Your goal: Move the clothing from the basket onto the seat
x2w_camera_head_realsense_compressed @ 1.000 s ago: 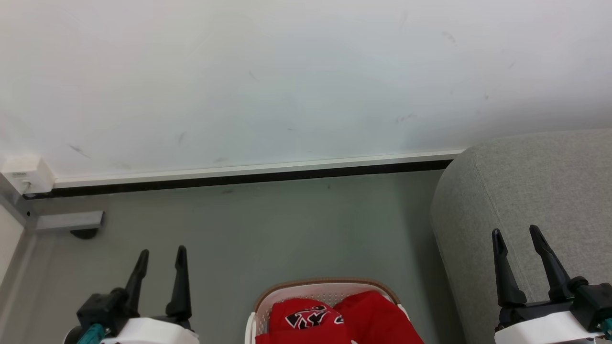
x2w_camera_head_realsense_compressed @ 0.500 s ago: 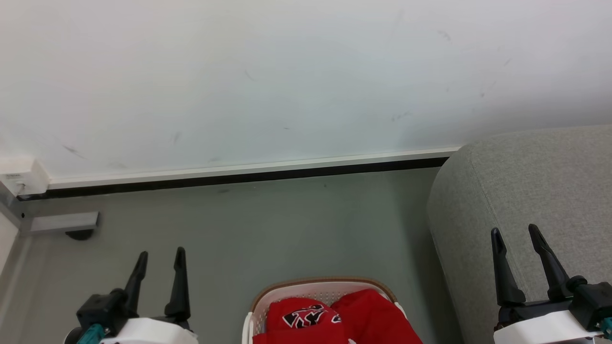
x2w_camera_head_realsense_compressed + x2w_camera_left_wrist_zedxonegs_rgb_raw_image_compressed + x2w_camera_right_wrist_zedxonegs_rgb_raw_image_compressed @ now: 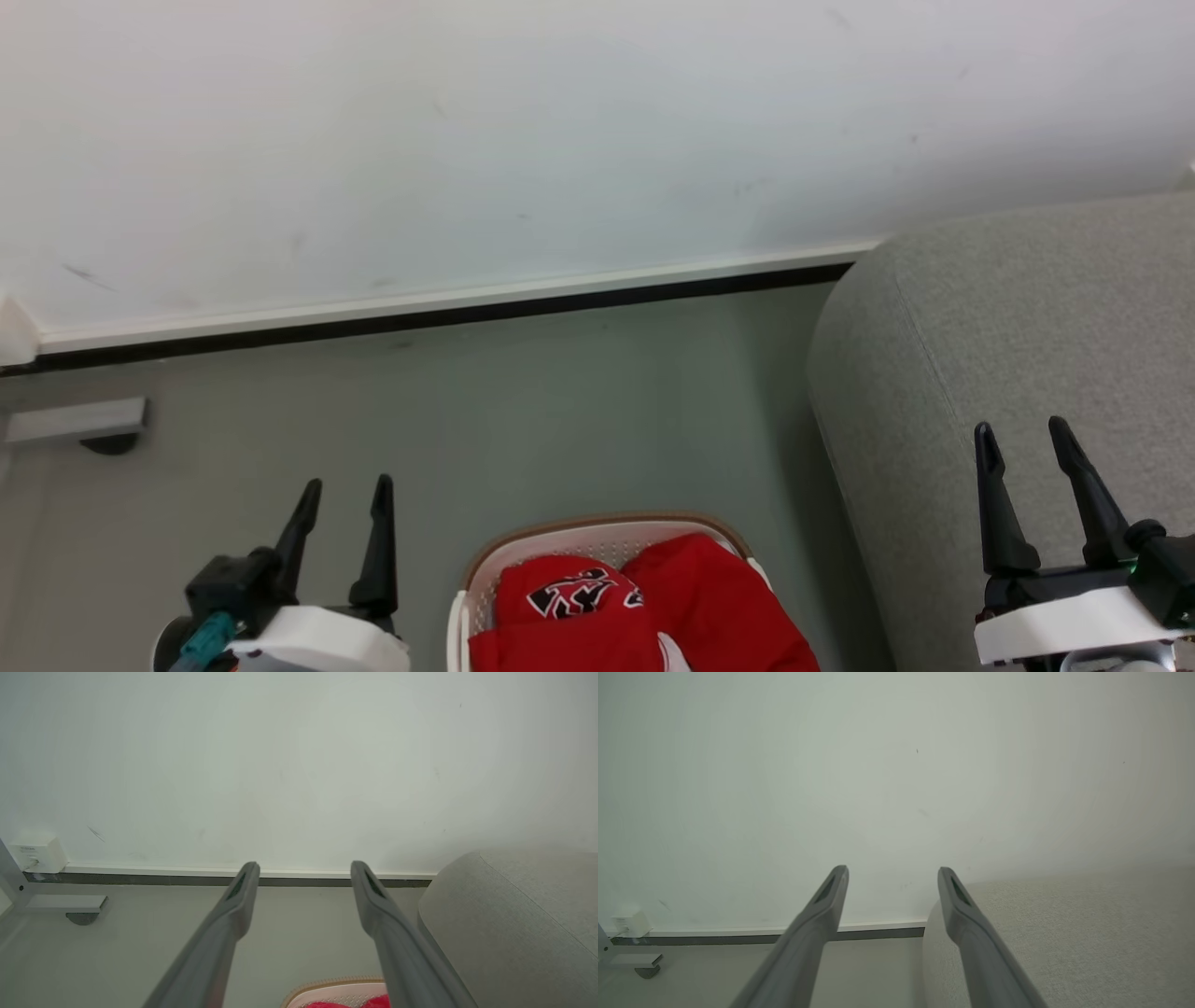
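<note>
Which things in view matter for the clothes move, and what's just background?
For the job:
- red clothing, lying in the basket
- white basket
- grey seat

Just there:
- wall box
- grey bracket low by the floor
- baseboard

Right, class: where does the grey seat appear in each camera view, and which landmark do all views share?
Head view: the seat fills the right side.
Left wrist view: seat at lower right.
Right wrist view: seat across the lower right.
Shared landmark: the dark skirting strip below the wall.
</note>
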Tool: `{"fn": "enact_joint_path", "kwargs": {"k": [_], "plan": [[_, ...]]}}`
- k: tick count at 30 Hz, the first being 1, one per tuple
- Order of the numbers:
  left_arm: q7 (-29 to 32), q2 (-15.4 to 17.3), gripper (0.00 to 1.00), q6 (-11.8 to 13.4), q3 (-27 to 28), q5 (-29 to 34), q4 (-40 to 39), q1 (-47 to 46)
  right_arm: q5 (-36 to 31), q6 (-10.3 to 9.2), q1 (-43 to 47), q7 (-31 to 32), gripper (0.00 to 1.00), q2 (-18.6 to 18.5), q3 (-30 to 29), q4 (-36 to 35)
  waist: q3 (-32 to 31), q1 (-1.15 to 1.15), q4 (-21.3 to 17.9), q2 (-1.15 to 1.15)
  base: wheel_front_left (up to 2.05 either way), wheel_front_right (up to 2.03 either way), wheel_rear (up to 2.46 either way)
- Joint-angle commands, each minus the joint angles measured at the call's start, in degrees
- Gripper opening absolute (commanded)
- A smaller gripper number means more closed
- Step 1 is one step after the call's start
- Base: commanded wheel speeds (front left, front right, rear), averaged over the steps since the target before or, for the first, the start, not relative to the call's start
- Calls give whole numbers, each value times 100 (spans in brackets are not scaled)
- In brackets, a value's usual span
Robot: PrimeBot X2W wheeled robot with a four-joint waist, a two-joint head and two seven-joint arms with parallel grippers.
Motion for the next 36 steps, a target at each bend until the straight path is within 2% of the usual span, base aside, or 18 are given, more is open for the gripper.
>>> {"fn": "enact_joint_path", "kwargs": {"k": [1,6,12,25,29,36], "plan": [[-3,2,100,-25,-4,57,35,-80,32,-12,-110,4,100,-34,-19,-28,121,0,-112,0,0,0,0],[-3,3,100,-128,-180,236,391,-319,64,-12,-219,4,100,-25,-91,-70,391,0,-334,0,0,0,0],[111,104,100,-287,-549,431,1188,-749,99,-12,-384,4,100,3,-116,-91,712,0,-611,0,0,0,0],[826,312,100,-531,-1440,774,3233,-1966,238,-12,-764,4,100,170,-74,-294,1622,0,-1178,0,0,0,0],[1021,325,100,-565,-1897,809,3794,-2290,313,-12,-890,4,100,226,-13,-314,1895,0,-1334,0,0,0,0],[1343,459,100,-555,-2994,374,4390,-2745,384,-12,-1067,4,100,279,87,-340,2261,0,-1572,0,0,0,0]]}}
